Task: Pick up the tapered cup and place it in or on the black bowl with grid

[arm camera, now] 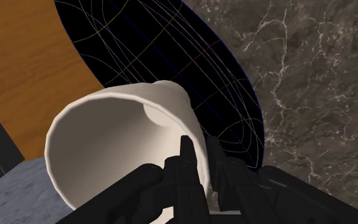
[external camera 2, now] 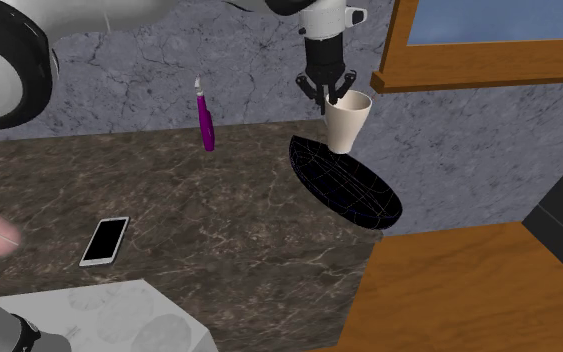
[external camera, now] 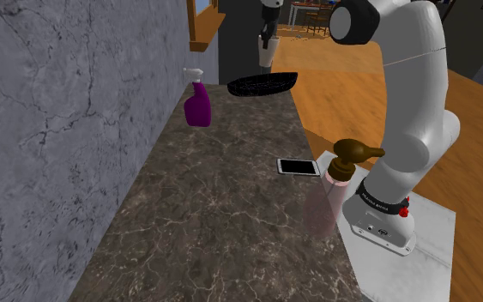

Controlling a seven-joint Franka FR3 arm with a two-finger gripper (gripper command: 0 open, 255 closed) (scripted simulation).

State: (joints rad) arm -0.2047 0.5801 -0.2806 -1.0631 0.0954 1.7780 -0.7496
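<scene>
Pink see-through pump bottle (external camera: 325, 206) with a brown top, nearest in the shoulder view, at the near right edge of the dark stone counter (external camera: 214, 232) with pale veins. Just past it, a flat phone (external camera: 298, 166), white rim and black screen. Farther off on the left, by the grey cracked wall (external camera: 59, 129), a shiny purple spray bottle (external camera: 198, 106). At the far end, the black bowl (external camera: 263, 84): wide, shallow, covered in thin grid lines. Right over it, the gripper (external camera: 268, 43) with the cup (external camera: 266, 58) hanging under it.

Now the second exterior view. Phone nearest, on the left. Black bowl (external camera 2: 344, 185) on the right, close to the counter's edge. Cup (external camera 2: 348, 122) up in the air over the bowl's far end, near the wall. Wide at the mouth, narrow at the foot, plain creamy white and smooth. Bottom very close to the bowl's rim; hard to say if touching.

Last, the wrist view. Black fingers (arm camera: 187, 165) nearest, clamped on the cup's thin wall, one inside and one outside. Round open mouth tipped to the side. Behind it, the bowl's dark inside, then stone counter and brown wooden floor (arm camera: 31, 63).

Picking up: done, by the look of it. Left to do: lower the cup into the bowl and let go.
</scene>
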